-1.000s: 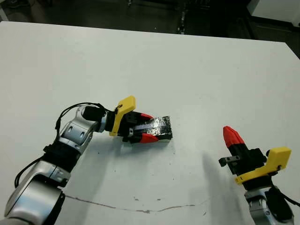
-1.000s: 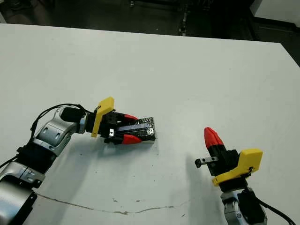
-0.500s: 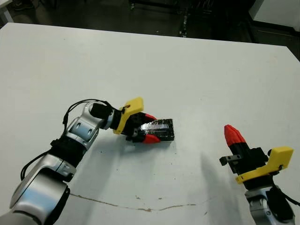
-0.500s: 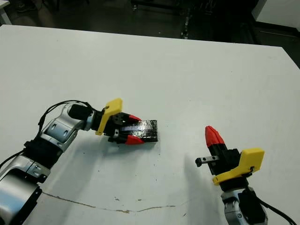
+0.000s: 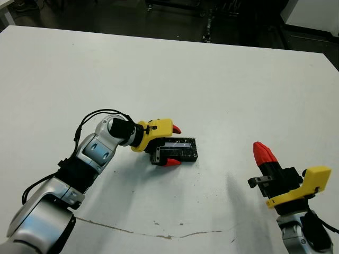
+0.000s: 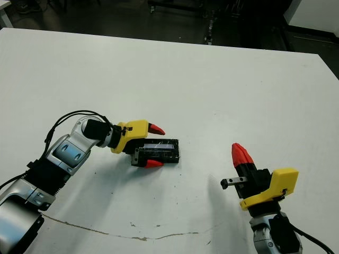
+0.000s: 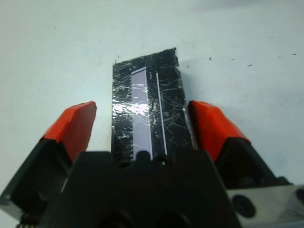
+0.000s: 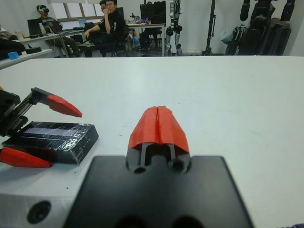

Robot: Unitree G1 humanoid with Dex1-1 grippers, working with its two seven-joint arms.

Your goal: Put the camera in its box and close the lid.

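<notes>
A flat black slab with a crinkly, glossy surface, the lid [image 5: 185, 154], lies on the white table [image 5: 222, 79] left of centre. Along its top runs a flat bluish-white shiny stripe, part of its surface. My left gripper [image 5: 174, 145] is open, one red fingertip on each side of the slab's near end, and one fingertip touches its side. To the right, my right gripper [image 5: 260, 151] is shut on nothing and points forward, well apart from the slab. No white box shows. I cannot tell whether it sits under the lid.
A thin dark scratch line [image 5: 159, 235] runs across the table near its front edge. In the right wrist view, people [image 8: 107, 23] sit at desks far beyond the table, with stands and equipment behind them.
My left gripper has opened and let go of the slab with the stripe on it, and its wrist has turned. The slab stays in place. The right arm has not moved.
</notes>
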